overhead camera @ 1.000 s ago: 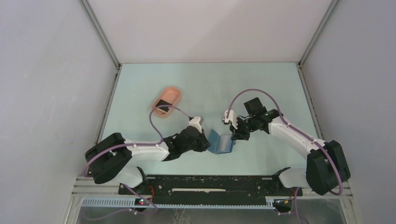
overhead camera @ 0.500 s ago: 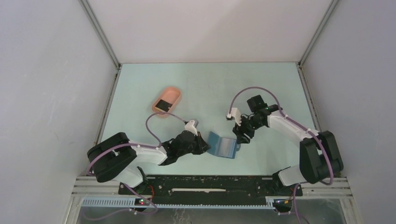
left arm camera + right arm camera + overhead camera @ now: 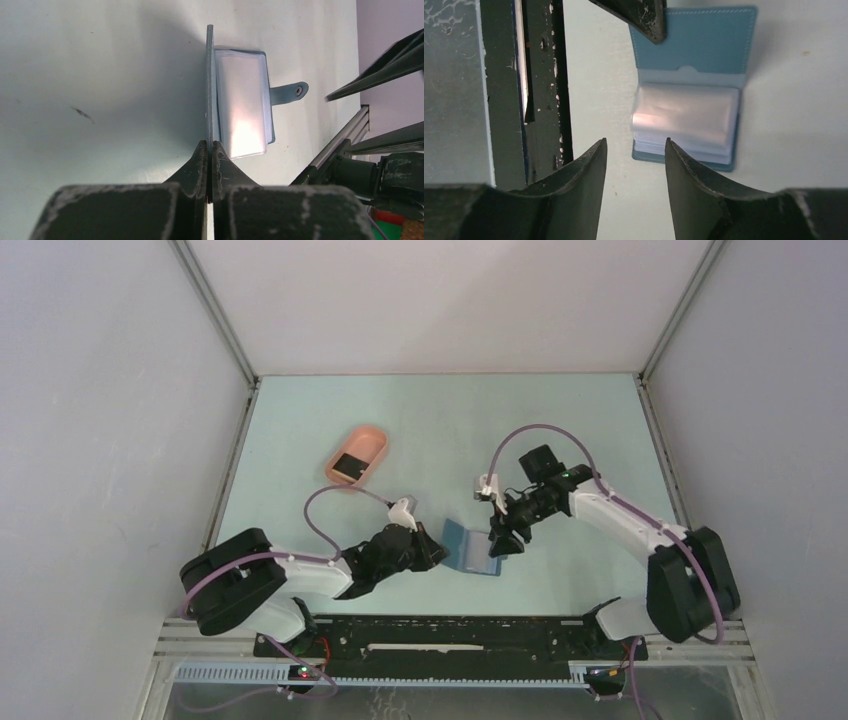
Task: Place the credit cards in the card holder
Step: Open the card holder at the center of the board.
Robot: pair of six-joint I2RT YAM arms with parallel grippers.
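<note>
Right gripper (image 3: 635,145) has just let go: a second ago it was pinched tight at the card holder's (image 3: 696,45) right edge, now the jaws stand half-parted with nothing between them, hovering just above the clear sleeves (image 3: 684,115). That frees your right arm to go for a card. Left gripper (image 3: 210,145) hasn't budged in its job: clamped flat on the holder's cover flap, standing it up on edge while the other half lies on the table, near the front and between the two arms (it has slid only slightly in the last second). So the holder is open and pinned, and no card is in hand yet.

The one black card (image 3: 349,464) you can see sits in the pink tray (image 3: 372,433), well apart at the left rear. Any other cards don't show. Glare washes out the sleeves, so you can't tell whether any pocket is filled. From above, your right gripper covers the holder's right edge, and its snap strap (image 3: 289,93) shows only in the left wrist view.
</note>
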